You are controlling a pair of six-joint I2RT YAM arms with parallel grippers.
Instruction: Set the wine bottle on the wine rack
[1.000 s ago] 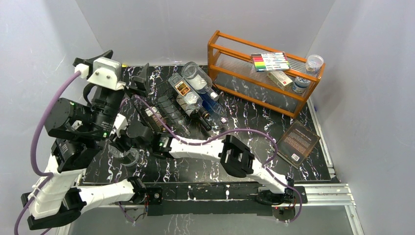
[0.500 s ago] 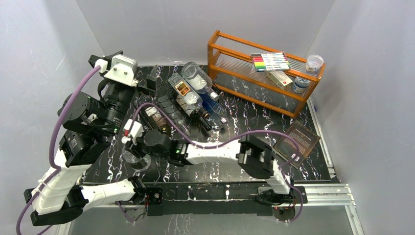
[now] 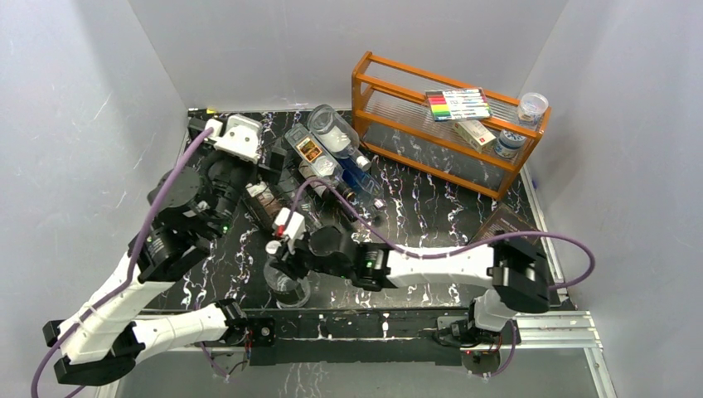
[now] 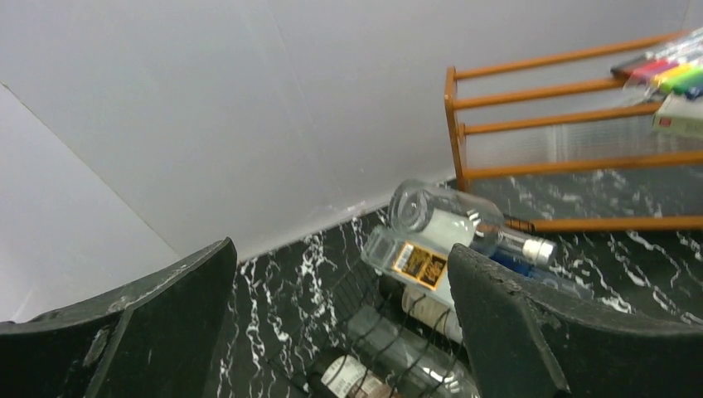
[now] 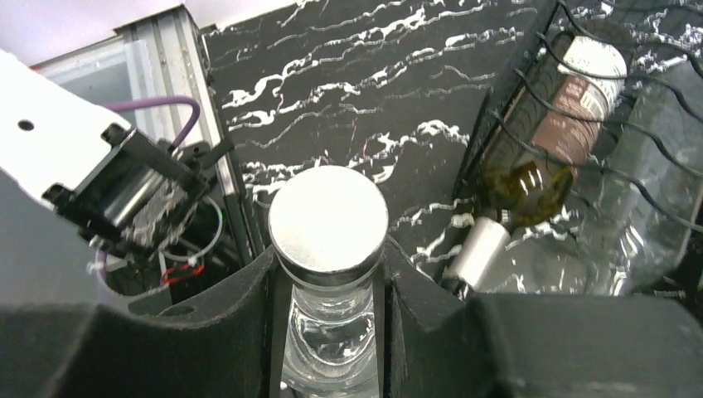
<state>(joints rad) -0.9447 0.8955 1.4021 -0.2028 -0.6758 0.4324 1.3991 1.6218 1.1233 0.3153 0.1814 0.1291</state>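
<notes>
The wine bottle (image 5: 328, 217) is clear glass with a silver cap and stands upright near the table's front left (image 3: 290, 288). My right gripper (image 5: 329, 290) is shut on its neck just below the cap, and in the top view the right gripper (image 3: 279, 261) sits over the bottle. The black wire wine rack (image 3: 282, 172) lies behind it, with a dark brown-labelled bottle (image 3: 264, 201) and clear bottles (image 3: 313, 157) lying in it. My left gripper (image 4: 332, 332) hangs open over the rack's back left end (image 4: 390, 327), holding nothing.
An orange wooden shelf (image 3: 448, 143) at the back right carries markers (image 3: 458, 104), a box and cups. A blue bottle (image 3: 362, 178) lies beside the rack. A dark book (image 3: 507, 225) lies at the right, partly under my right arm. Grey walls enclose the table.
My right gripper has closed a little further on the bottle's neck and carried it rightward along the front edge. The left arm has come down toward the rack, still open.
</notes>
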